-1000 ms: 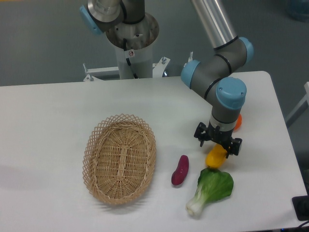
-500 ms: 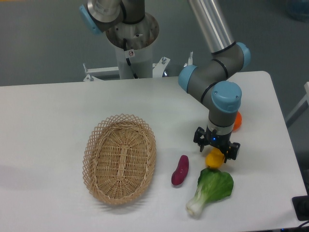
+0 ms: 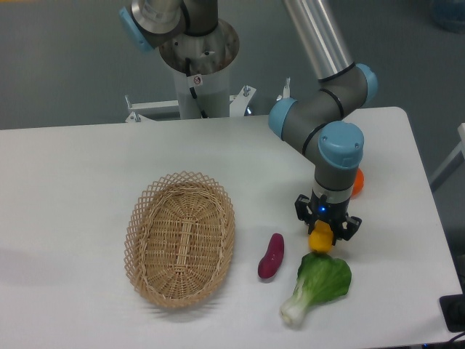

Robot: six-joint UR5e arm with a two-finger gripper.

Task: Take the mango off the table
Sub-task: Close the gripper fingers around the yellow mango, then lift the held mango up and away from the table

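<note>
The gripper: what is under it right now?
Under the gripper sits the mango, its yellow lower end showing on the table. Its upper part is covered by the gripper, so finger contact cannot be judged. An orange peeks out behind the arm.

The basket [image 3: 180,238] is rough woven wicker, the table [image 3: 87,167] smooth matt white. The mango [image 3: 320,239] looks smooth and waxy; the arm's tube [image 3: 317,33] is shiny metal.

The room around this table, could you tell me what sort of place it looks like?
Probably a robotics lab: a pedestal-mounted arm's gripper over a mango, staged produce and a wicker basket on a white table, grey floor.
</note>
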